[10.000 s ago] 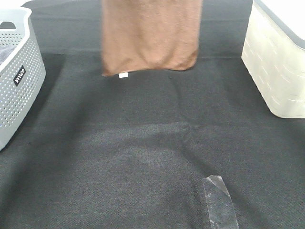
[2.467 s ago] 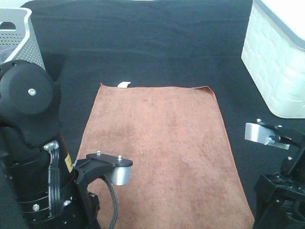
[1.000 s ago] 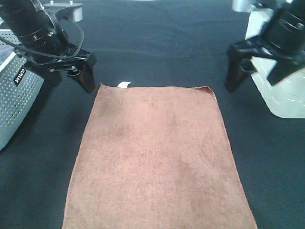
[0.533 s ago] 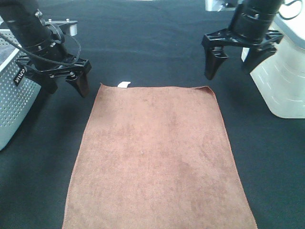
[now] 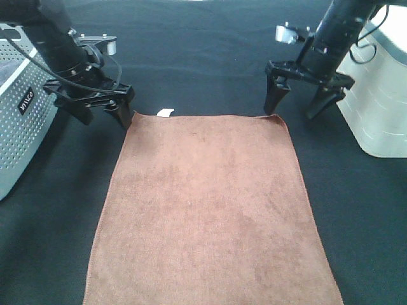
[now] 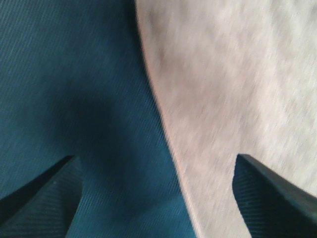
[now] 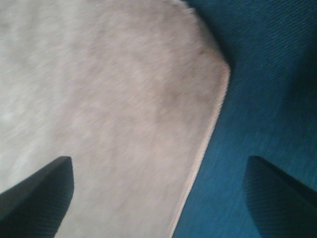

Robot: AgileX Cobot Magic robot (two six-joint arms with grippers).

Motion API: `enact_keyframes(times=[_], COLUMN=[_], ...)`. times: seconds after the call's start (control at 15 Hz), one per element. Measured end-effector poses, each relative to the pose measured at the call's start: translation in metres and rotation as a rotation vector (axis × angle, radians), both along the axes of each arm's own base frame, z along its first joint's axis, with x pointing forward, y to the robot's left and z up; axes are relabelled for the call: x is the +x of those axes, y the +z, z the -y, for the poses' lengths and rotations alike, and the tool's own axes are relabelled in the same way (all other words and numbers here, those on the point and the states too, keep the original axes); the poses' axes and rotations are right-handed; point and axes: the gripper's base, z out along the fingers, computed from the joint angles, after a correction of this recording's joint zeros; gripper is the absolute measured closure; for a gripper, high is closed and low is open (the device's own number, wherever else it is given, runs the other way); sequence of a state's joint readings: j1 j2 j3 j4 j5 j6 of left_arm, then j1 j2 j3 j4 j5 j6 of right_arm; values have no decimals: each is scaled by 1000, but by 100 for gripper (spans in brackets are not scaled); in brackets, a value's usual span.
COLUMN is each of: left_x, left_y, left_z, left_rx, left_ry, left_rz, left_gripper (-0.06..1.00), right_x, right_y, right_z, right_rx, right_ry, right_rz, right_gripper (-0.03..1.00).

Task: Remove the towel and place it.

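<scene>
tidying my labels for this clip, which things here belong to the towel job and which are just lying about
In the job: towel; left gripper and right gripper, both open by the towel's far corners.

Lying about: grey basket, white basket, black table cover.
</scene>
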State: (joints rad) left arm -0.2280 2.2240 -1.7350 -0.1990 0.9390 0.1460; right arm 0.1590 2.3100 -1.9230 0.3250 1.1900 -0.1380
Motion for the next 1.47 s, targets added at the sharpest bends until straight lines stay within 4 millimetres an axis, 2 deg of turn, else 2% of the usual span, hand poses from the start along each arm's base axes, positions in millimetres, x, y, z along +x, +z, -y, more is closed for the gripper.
enact_keyframes(times=[0.33,0.47,0.8,1.0,1.47], left_x=[9,12,26,30,32], left_y=[-24,-33,-39,-56,-59], left_z=[11,11,6,-7,-9], left_rx=[-99,-95,-132,-141,-148], left_ry=[6,4,61,90,100], left_rz=[-2,8,123,95,92], left_gripper=[18,18,18,18,18], right_x=[13,15,22,26,29], right_y=[-36,-46,-59,-59,-62], right_z=[20,20,11,12,12], right_rx=[-2,14,114,101,99], right_ry=[-7,-4,-3,-13,-19], right_rz=[22,20,68,114,126], right_gripper=[9,9,9,9,9])
